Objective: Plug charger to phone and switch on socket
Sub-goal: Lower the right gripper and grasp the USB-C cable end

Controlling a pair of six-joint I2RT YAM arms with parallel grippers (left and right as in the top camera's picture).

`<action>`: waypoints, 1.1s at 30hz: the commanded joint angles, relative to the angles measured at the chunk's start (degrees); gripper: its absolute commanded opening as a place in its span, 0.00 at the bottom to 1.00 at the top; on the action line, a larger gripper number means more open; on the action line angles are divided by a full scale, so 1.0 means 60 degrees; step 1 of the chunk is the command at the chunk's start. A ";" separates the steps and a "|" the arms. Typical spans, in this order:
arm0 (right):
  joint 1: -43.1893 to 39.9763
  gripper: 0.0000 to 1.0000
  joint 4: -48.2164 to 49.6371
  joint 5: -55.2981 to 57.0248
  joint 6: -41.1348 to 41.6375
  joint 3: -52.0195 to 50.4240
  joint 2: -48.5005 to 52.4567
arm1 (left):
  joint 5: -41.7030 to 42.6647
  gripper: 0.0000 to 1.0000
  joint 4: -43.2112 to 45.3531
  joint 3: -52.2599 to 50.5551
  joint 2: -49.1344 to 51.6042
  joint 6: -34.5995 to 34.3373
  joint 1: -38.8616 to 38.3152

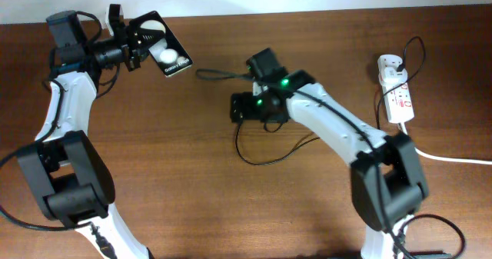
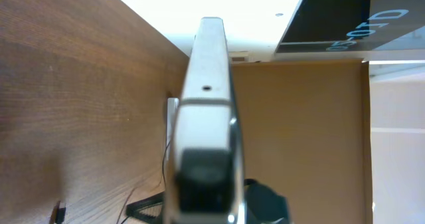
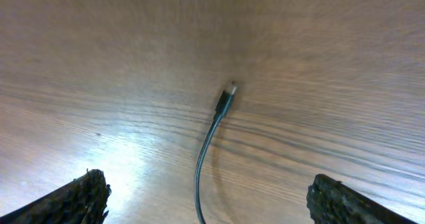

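Observation:
My left gripper [image 1: 137, 42] is shut on the black phone [image 1: 164, 47] and holds it tilted above the table's far left. In the left wrist view only the phone's silver edge [image 2: 209, 84] shows, between my fingers [image 2: 204, 184]. The charger's thin black cable [image 1: 265, 160] loops across the middle of the table. Its connector tip [image 3: 227, 98] lies flat on the wood just ahead of my right gripper [image 3: 216, 201]. That gripper [image 1: 237, 107] is open and empty, with the cable running between its fingers. The charger's white plug adapter [image 1: 387, 64] sits in the white socket strip [image 1: 400, 99] at the far right.
The socket's thick white cord [image 1: 453, 158] runs off the right edge. The black cable also arcs near the strip's far end [image 1: 419, 48]. My right arm [image 1: 338, 128] spans the table's middle right.

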 commanded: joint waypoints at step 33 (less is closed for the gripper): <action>-0.1122 0.04 0.0696 -0.5559 -0.3300 0.0652 0.1031 | 0.0565 0.00 -0.0871 0.0036 0.0029 0.1756 -0.0113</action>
